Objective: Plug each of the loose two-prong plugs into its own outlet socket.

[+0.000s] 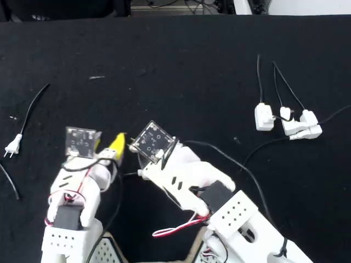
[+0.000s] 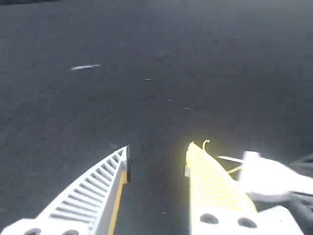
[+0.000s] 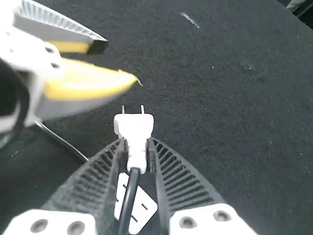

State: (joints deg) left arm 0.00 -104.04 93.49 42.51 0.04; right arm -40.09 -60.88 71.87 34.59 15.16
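Observation:
My right gripper (image 3: 134, 143) is shut on a white two-prong plug (image 3: 133, 126), prongs pointing out past the fingertips, its black cord trailing back between the fingers. In the high view this gripper (image 1: 135, 147) hangs at the table's front middle, close beside my left gripper (image 1: 117, 144). The left gripper (image 2: 156, 149) is open, with bare black cloth between its white and yellow fingers; the held plug (image 2: 261, 172) shows beside the yellow finger (image 2: 215, 186). A second loose plug (image 1: 12, 146) lies at the far left on a black cord. The white outlet sockets (image 1: 264, 116) (image 1: 303, 127) lie at the right, with one more below my right gripper.
A black cloth (image 1: 181, 71) covers the table. Black cords run from the sockets toward the back and right edge, and one cord (image 1: 241, 167) curves from the right arm toward the sockets. A small pale scrap (image 1: 97, 77) lies at the back left.

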